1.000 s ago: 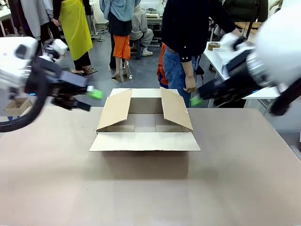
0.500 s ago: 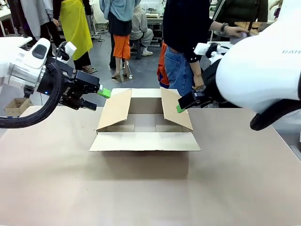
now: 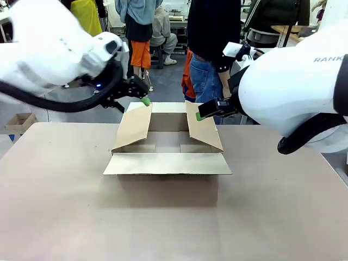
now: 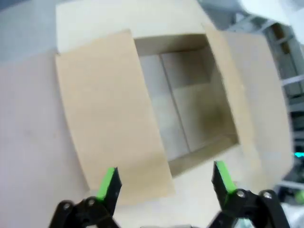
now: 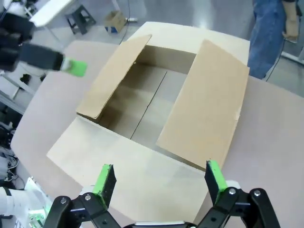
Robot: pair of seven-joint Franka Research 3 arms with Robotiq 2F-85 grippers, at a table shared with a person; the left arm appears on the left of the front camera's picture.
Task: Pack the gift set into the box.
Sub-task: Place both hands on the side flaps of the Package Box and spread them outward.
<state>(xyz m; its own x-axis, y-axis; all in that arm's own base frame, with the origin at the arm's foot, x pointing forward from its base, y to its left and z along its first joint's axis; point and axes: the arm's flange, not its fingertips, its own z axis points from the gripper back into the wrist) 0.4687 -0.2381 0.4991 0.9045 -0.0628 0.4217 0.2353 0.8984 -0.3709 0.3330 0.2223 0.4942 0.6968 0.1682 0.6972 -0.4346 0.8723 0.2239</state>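
The box (image 3: 166, 163) sat open on the surface (image 3: 65, 206), beneath and between both end effectors. The left end effector (image 3: 145, 101) had closed in over its left flap, the right end effector (image 3: 200, 116) over its right flap, fingers apart on both.

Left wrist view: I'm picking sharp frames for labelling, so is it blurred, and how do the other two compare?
Left wrist view: soft throughout, the box edges smeared, likely motion blur. Right wrist view: the box is sharp, its flap edges clean. Front view: box crisp, the left arm slightly smeared, soft shade below the box's front flap.
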